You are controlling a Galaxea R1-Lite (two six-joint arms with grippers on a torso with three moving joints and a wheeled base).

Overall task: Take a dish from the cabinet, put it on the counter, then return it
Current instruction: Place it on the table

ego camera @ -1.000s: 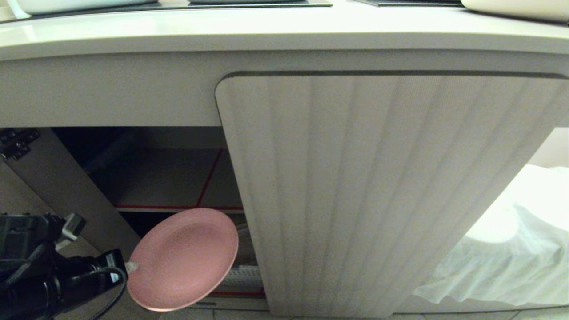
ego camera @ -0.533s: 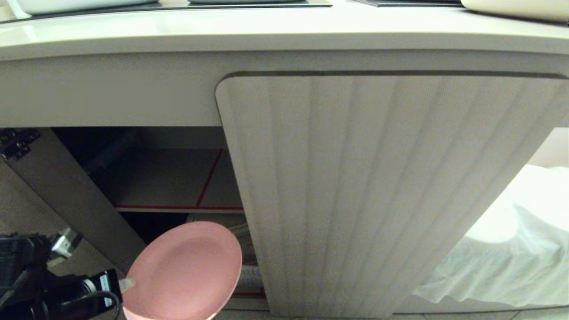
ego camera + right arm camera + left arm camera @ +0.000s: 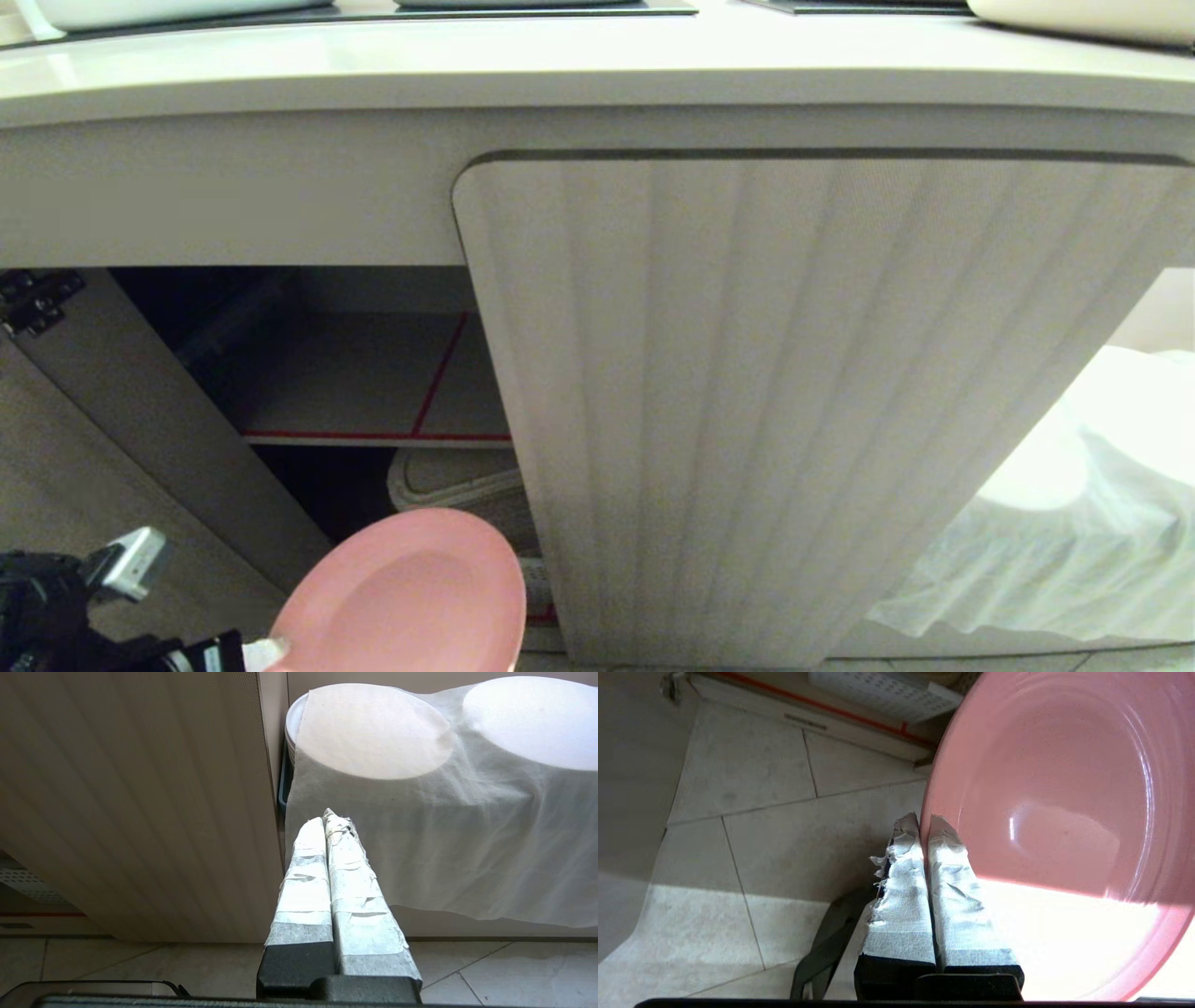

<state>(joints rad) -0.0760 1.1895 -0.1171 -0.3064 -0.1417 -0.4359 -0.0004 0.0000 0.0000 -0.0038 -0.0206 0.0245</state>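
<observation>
The pink dish (image 3: 411, 597) hangs tilted in front of the cabinet's (image 3: 794, 401) open left bay, low in the head view. My left gripper (image 3: 266, 651) is shut on the dish's left rim; in the left wrist view its taped fingertips (image 3: 923, 823) pinch the edge of the dish (image 3: 1064, 788) above the floor tiles. The cream counter (image 3: 560, 65) runs across the top, well above the dish. My right gripper (image 3: 327, 819) is shut on nothing and parked low, facing the white cloth just right of the closed fluted door, out of the head view.
The open door leaf (image 3: 159, 420) slants left of the bay. A red-edged shelf (image 3: 373, 435) spans the bay, with a pale bin (image 3: 457, 485) below it behind the dish. A white cloth (image 3: 1055, 523) drapes over round shapes to the right of the closed door.
The left gripper and the pink dish have moved down and outward from the cabinet bay. The pale bin behind the dish has come into view.
</observation>
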